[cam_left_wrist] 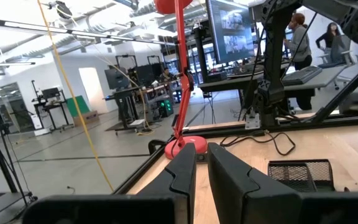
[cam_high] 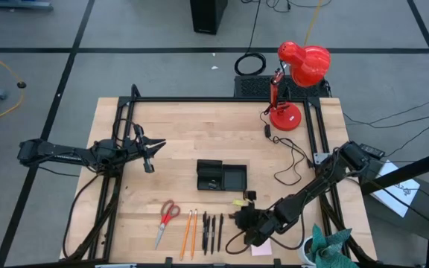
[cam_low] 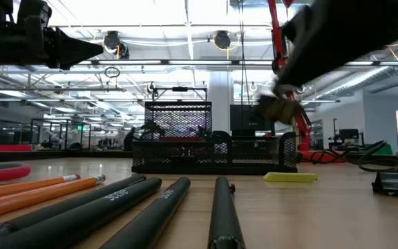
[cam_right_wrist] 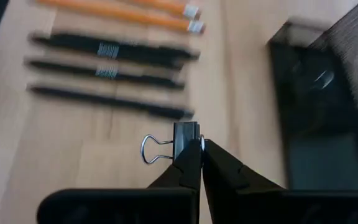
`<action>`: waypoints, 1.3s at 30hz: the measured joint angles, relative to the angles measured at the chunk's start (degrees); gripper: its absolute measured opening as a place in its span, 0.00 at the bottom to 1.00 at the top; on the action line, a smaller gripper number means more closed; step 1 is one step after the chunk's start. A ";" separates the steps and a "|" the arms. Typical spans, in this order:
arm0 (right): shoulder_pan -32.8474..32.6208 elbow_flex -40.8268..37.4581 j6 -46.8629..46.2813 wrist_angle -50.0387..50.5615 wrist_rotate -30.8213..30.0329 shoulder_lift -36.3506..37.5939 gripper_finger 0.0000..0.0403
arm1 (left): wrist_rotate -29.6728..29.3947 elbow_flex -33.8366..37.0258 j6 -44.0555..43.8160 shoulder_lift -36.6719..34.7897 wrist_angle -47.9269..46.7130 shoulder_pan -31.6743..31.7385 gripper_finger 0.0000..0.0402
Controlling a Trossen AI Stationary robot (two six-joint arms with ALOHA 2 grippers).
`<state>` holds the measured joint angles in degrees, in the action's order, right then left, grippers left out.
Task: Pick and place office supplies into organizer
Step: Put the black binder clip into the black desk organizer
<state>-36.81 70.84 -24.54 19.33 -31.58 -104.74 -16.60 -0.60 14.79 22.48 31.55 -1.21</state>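
So far, little of the task can be judged complete. The left tool (cam_high: 157, 144) is held off to one side of the surface (cam_high: 222, 126), well apart from every supply, its fingers nearly pressed together with nothing between them. Ahead of the right tool and to its side, most supplies are seen lying on the surface: the red-handled scissors (cam_high: 166, 220) farthest away, then the two orange pencils (cam_high: 188, 232), then the four black pens (cam_high: 212, 231) nearest. A small black binder clip (cam_right_wrist: 185, 142) is pinched by the right tool (cam_right_wrist: 201, 154), whose fingers are pressed together on the clip's body, its wire loop left sticking out. The clip is carried above the surface, with the organizer (cam_high: 222, 176) near the tool on its far side but not yet beneath it. Something small appears to sit in one compartment, though what it is cannot be told. A tiny yellow block (cam_high: 239, 202) lies just beside the right tool, between it and the organizer. Nearly everything is therefore judged left to place.
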 joint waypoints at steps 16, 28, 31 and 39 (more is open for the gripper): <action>13.82 0.95 19.35 -10.90 -4.32 -0.05 0.00 | 0.00 0.00 0.10 0.02 -0.01 0.00 0.12; 19.05 0.92 22.80 -15.22 0.54 -5.80 0.00 | 0.00 0.00 0.55 0.02 -0.02 0.00 0.12; 19.82 0.91 22.66 -15.73 0.39 -6.74 0.00 | -0.02 0.00 0.52 0.02 -0.06 0.00 0.12; 20.12 0.91 22.25 -15.79 0.33 -7.42 0.00 | -0.02 0.00 0.52 0.00 -0.04 0.00 0.12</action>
<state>-16.69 71.75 -2.29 3.54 -31.25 -112.15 -16.62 -0.60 15.31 22.48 31.51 -1.21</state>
